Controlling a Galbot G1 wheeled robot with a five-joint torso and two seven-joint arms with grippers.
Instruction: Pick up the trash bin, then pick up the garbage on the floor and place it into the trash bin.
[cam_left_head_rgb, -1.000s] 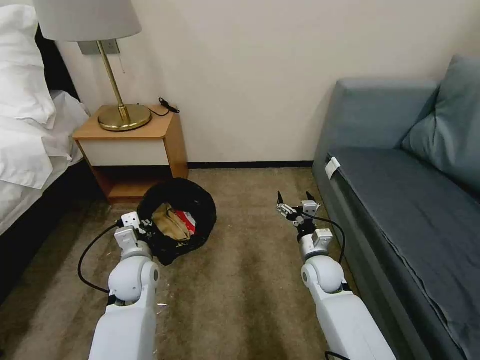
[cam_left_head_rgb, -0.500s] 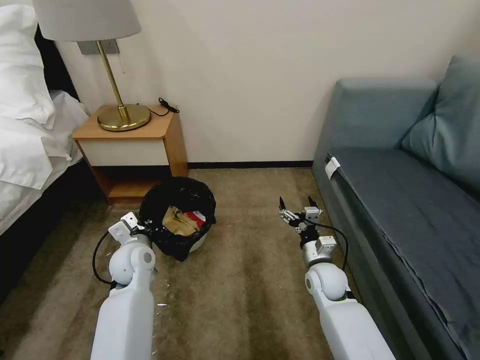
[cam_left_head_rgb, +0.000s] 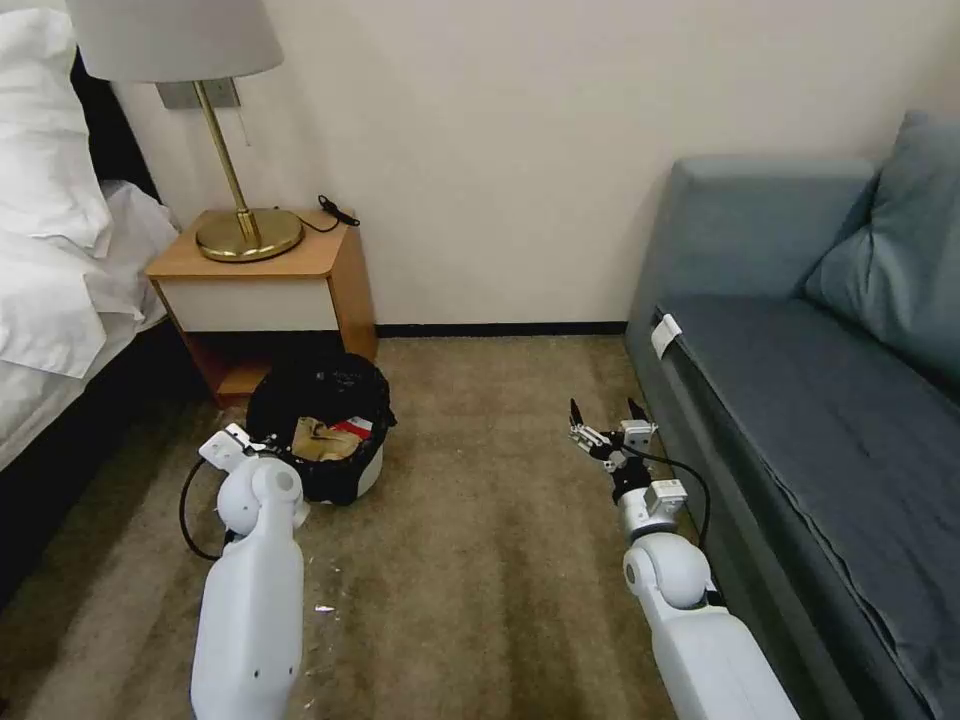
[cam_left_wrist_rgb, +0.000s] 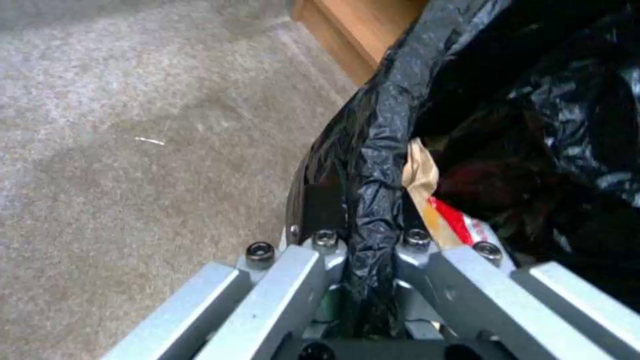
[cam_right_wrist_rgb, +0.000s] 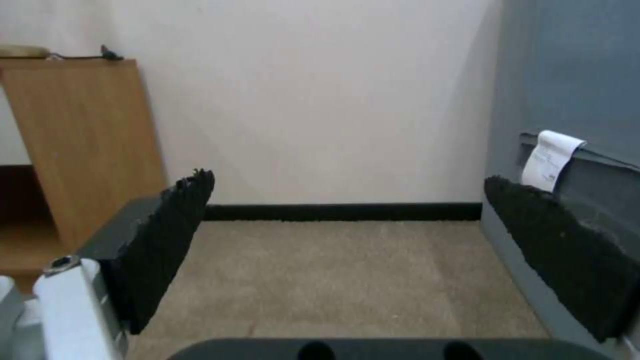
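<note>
The trash bin (cam_left_head_rgb: 366, 472) is a small white round bin with a black bag (cam_left_head_rgb: 318, 385) bulging over its rim. It is low by the nightstand, on the carpet. My left gripper (cam_left_head_rgb: 283, 447) is shut on the bag-covered near rim (cam_left_wrist_rgb: 373, 165), one finger inside and one outside, as the left wrist view shows around the left gripper (cam_left_wrist_rgb: 367, 212). Garbage lies inside the bin: crumpled tan paper (cam_left_head_rgb: 316, 440) (cam_left_wrist_rgb: 419, 171) and a red-and-white packet (cam_left_head_rgb: 353, 428) (cam_left_wrist_rgb: 459, 220). My right gripper (cam_left_head_rgb: 604, 410) (cam_right_wrist_rgb: 360, 235) hovers open and holds nothing above the carpet beside the sofa.
A wooden nightstand (cam_left_head_rgb: 262, 272) with a brass lamp (cam_left_head_rgb: 246, 232) stands right behind the bin, against the wall. The bed (cam_left_head_rgb: 60, 290) is on the left and the blue-grey sofa (cam_left_head_rgb: 800, 380) on the right. A tiny white scrap (cam_left_head_rgb: 324, 608) lies on the carpet near my left arm.
My left arm has drawn the bin left and back toward the nightstand, and it now sits more upright. My right arm has pulled slightly back and to the right, still open.
</note>
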